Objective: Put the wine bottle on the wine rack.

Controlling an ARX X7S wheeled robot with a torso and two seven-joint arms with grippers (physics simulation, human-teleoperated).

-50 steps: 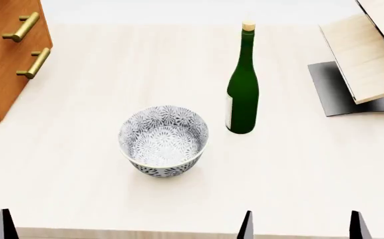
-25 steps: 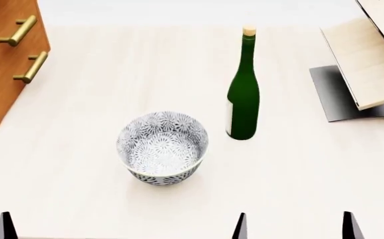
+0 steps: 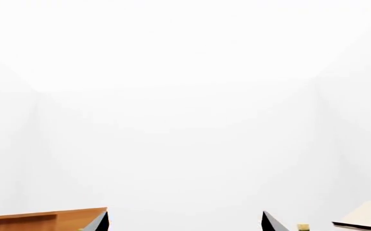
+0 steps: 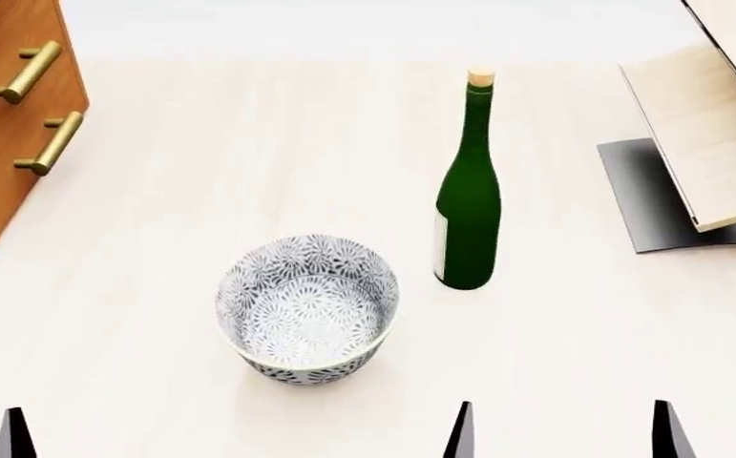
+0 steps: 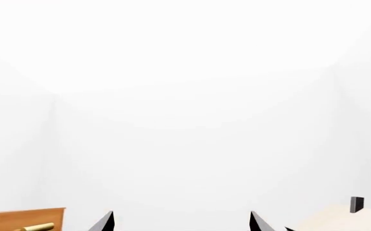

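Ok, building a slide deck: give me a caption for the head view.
Upright wine bottle stands between patterned bowl and wine rack, both grippers low and clear.

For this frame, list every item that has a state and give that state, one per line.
wine bottle: upright on the table, corked, not held
wine rack: no bottle on the part in view
bowl: upright, empty
cabinet: drawers shut
left hand: open, holding nothing
right hand: open, holding nothing
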